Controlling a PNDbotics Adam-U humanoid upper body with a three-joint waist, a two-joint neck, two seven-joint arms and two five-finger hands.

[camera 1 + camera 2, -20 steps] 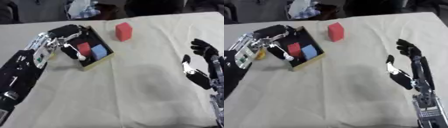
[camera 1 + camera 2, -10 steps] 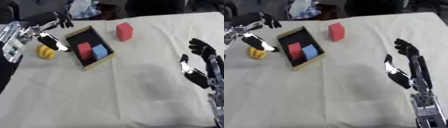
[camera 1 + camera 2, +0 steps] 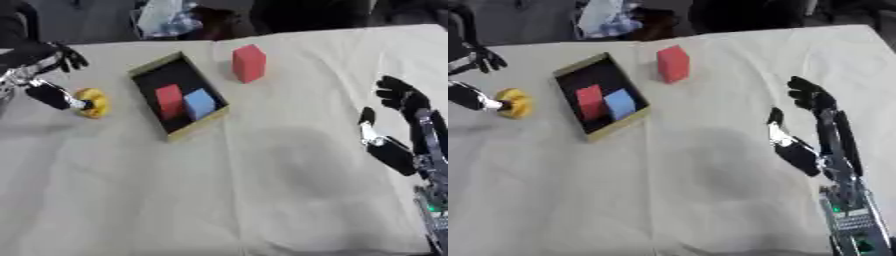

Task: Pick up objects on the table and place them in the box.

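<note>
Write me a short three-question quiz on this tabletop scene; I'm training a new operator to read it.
1. True or false: the red block standing beyond the box is already inside it.
2. Which blocks lie in the box? A) a red and a blue one B) two yellow ones C) none
3. Fill in: the left hand reaches to the ____ object left of the box, while the right hand idles open at the right edge.

Key: 1 false; 2 A, the small red block and blue block; 3 yellow.
</note>
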